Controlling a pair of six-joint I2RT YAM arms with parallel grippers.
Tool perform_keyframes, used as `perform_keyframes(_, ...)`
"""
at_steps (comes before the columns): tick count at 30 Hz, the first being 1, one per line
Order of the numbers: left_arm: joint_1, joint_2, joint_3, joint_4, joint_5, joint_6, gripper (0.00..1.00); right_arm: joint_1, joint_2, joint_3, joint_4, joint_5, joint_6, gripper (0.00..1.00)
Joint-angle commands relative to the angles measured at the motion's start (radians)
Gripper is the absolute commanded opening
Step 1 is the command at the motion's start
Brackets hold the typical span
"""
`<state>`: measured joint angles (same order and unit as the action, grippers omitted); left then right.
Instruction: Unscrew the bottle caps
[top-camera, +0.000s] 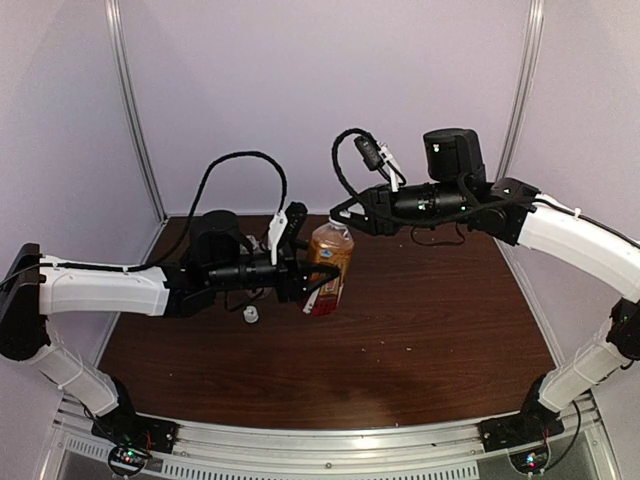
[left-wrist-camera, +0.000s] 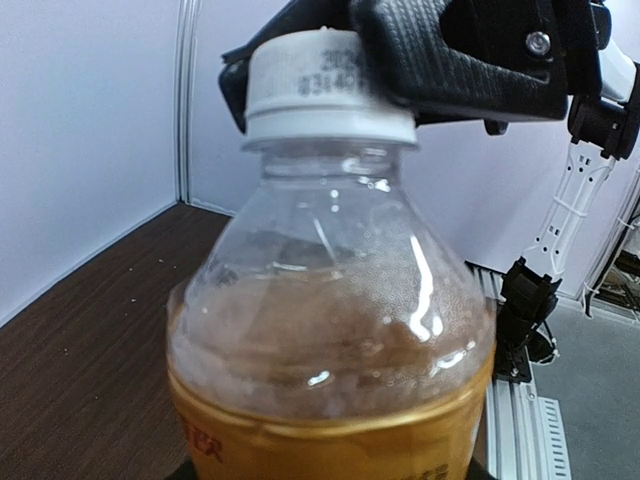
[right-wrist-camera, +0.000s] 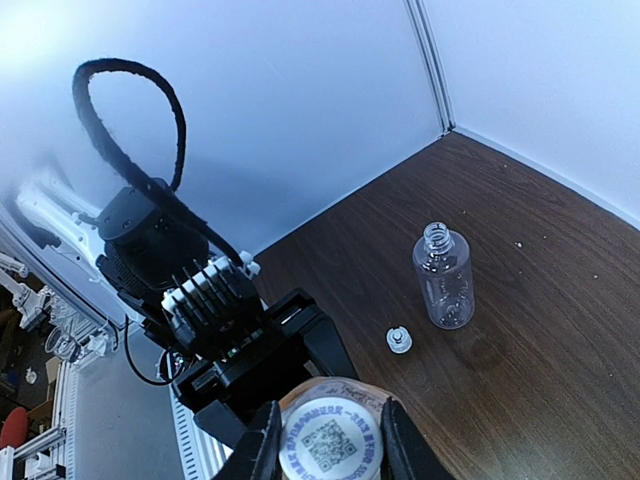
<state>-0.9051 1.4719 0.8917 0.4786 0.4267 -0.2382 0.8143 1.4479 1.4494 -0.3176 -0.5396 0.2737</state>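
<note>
While my left pincer (top-camera: 308, 283) grips the amber bottle (left-wrist-camera: 330, 330) round its body, near the centre above the surface (top-camera: 440, 310), my right pincer (right-wrist-camera: 331, 440) is clenched on its white cap (left-wrist-camera: 320, 85) from the side, one black finger on each side. The bottle's base is clear of the surface. The cap sits fully down on the neck ring, so I judge the unscrewing has barely begun.

To do it well, I would hold the left grip firm enough that the bottle cannot spin with the cap. I would line the right wrist's turning axis up with the neck, since the bottle looks slightly tilted from above. Short turns with a re-grip between them, rising a little as the thread lifts, seem safest. Squeezing the soft body too hard could spill liquid once the seal breaks.

A clear bottle (right-wrist-camera: 444, 277), neck open, is on the surface with a loose cap (right-wrist-camera: 399, 340) near it. That one looks finished.
</note>
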Motion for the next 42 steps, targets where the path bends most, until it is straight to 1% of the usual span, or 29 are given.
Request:
perform_keyframes(1, -0.005, -0.005, -0.016, 0.121, 0.037, -0.006, 0.30, 0.007, -0.003, 0.008, 0.030, -0.008, -0.007, 0.00)
perform_keyframes(4, -0.004, -0.011, -0.023, 0.137, 0.055, -0.014, 0.29, 0.006, -0.003, 0.012, 0.029, -0.042, -0.036, 0.00)
perform_keyframes(11, -0.004, -0.013, -0.043, 0.209, 0.158, -0.058, 0.28, 0.006, -0.001, 0.023, 0.019, -0.173, -0.147, 0.00)
perform_keyframes(17, -0.005, -0.022, -0.059, 0.255, 0.274, -0.076, 0.27, 0.006, -0.017, 0.028, -0.031, -0.320, -0.305, 0.00)
perform_keyframes(22, -0.005, -0.034, -0.060, 0.269, 0.378, -0.085, 0.26, 0.003, -0.015, 0.050, -0.111, -0.421, -0.432, 0.00)
perform_keyframes(27, -0.005, -0.039, -0.061, 0.300, 0.458, -0.106, 0.26, 0.003, 0.032, 0.112, -0.228, -0.554, -0.544, 0.00)
perform_keyframes(30, -0.005, -0.036, -0.054, 0.327, 0.485, -0.131, 0.26, 0.003, 0.058, 0.141, -0.268, -0.581, -0.572, 0.00)
perform_keyframes(33, -0.005, -0.037, -0.051, 0.342, 0.486, -0.153, 0.25, 0.003, 0.061, 0.155, -0.268, -0.561, -0.556, 0.00)
perform_keyframes(34, -0.004, -0.040, -0.052, 0.345, 0.485, -0.158, 0.25, 0.003, 0.058, 0.157, -0.261, -0.545, -0.541, 0.02)
perform_keyframes(35, -0.005, -0.045, -0.054, 0.343, 0.478, -0.159, 0.25, 0.003, 0.054, 0.156, -0.248, -0.523, -0.519, 0.06)
perform_keyframes(37, -0.004, -0.059, -0.059, 0.322, 0.439, -0.150, 0.25, 0.003, 0.040, 0.156, -0.213, -0.454, -0.466, 0.22)
perform_keyframes(39, -0.005, -0.074, -0.054, 0.273, 0.383, -0.128, 0.25, 0.003, 0.023, 0.157, -0.184, -0.392, -0.398, 0.40)
perform_keyframes(41, -0.005, -0.086, -0.041, 0.215, 0.320, -0.105, 0.25, 0.005, 0.004, 0.163, -0.162, -0.332, -0.334, 0.55)
perform_keyframes(42, -0.005, -0.091, -0.035, 0.190, 0.290, -0.097, 0.25, 0.006, -0.006, 0.164, -0.149, -0.296, -0.291, 0.64)
